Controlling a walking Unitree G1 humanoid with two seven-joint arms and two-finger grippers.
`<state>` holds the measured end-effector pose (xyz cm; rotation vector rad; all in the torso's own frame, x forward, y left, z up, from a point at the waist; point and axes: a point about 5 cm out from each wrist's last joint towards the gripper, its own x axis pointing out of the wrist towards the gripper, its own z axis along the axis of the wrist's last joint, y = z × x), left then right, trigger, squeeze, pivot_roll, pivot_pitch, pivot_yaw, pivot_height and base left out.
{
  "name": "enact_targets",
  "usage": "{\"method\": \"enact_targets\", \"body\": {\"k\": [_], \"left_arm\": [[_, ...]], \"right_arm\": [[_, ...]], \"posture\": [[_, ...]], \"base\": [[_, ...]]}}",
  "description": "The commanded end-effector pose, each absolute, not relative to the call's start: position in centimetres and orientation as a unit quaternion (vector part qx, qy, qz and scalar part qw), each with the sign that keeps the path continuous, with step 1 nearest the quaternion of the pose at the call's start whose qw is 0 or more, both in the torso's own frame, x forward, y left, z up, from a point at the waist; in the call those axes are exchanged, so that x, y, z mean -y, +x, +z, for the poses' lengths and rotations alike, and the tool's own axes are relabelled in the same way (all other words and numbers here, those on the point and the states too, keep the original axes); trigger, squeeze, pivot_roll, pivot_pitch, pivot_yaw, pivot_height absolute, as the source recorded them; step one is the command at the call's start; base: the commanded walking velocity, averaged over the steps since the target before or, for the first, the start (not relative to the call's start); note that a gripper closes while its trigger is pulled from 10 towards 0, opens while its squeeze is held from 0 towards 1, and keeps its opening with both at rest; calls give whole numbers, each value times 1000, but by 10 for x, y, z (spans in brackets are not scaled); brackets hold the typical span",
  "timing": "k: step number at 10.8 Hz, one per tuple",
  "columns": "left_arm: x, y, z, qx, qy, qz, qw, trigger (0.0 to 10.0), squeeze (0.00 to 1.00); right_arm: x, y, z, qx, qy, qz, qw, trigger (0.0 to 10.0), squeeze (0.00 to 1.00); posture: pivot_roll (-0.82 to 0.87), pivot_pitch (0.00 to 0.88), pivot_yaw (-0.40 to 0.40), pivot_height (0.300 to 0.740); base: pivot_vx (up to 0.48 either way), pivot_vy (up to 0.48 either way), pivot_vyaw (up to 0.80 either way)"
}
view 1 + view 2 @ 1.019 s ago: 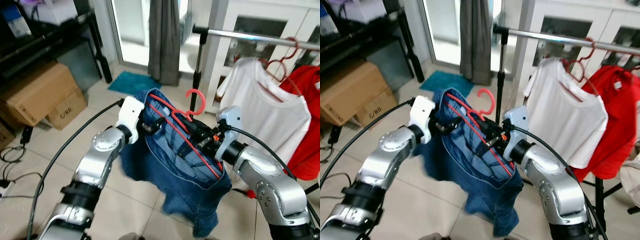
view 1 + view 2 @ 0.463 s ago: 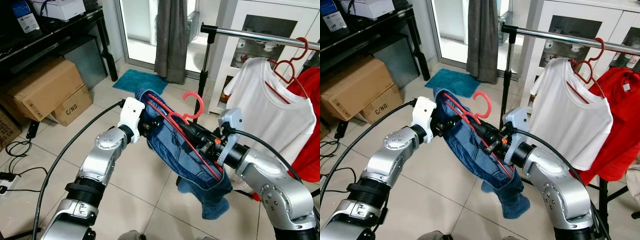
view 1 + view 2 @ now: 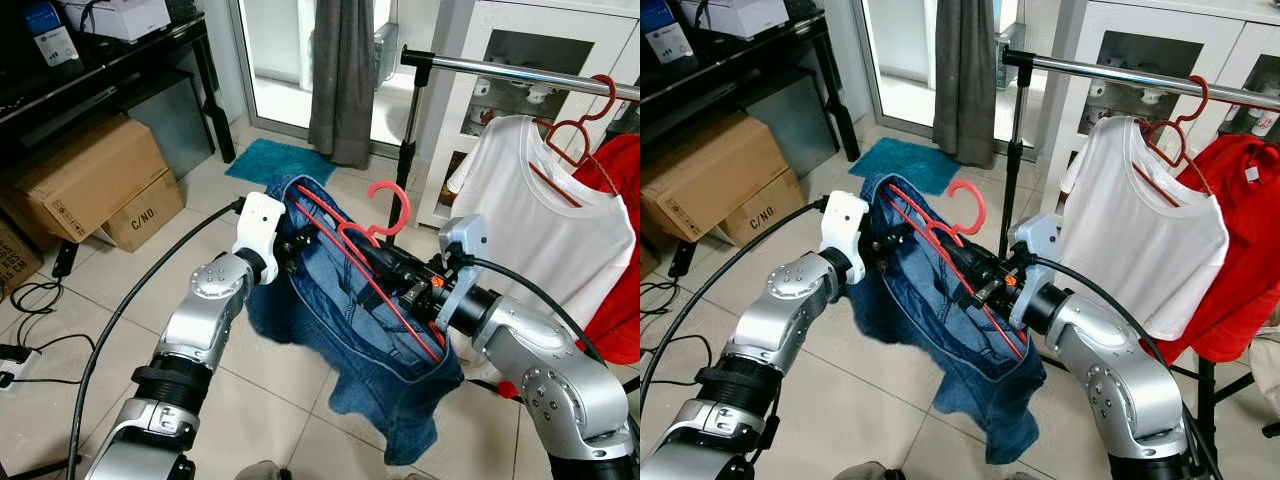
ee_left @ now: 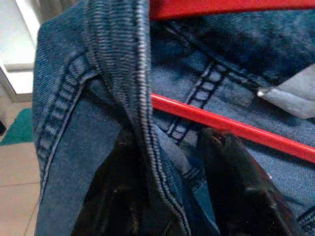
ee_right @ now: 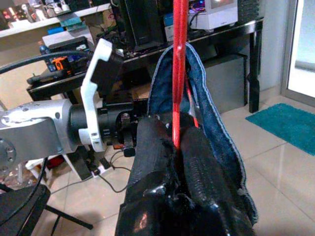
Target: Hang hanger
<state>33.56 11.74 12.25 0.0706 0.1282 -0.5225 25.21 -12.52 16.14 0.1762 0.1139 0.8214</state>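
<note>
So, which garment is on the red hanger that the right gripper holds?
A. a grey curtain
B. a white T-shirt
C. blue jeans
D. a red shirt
C: the jeans hang on the hanger held by the right gripper, while the white T-shirt is already on the rail.

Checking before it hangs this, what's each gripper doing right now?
Left gripper: open, with the jeans waistband between its fingers.
Right gripper: shut on the red hanger.
</note>
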Motion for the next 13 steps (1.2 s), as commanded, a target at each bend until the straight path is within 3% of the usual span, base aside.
{"method": "enact_targets", "body": {"k": [1, 8, 10, 13], "left_arm": [[-121, 335, 121, -67, 27, -247, 966, 0, 0], [-136, 331, 126, -68, 11, -235, 969, 0, 0], [-160, 336, 152, -39, 2, -214, 976, 0, 0], [-190, 355, 189, 3, -30, -162, 986, 0, 0]], "right_arm": [[124, 252, 170, -40, 86, 410, 907, 0, 0], [138, 259, 159, -57, 56, 357, 931, 0, 0], [150, 254, 140, -109, -37, 371, 921, 0, 0], [164, 237, 124, -146, -54, 419, 894, 0, 0]], "posture": [[-74, 0, 63, 740], [-85, 0, 73, 740], [-71, 0, 72, 740], [-59, 0, 74, 740]], "base": [[0, 0, 0], [0, 0, 0], [0, 0, 0], [0, 0, 0]]}}
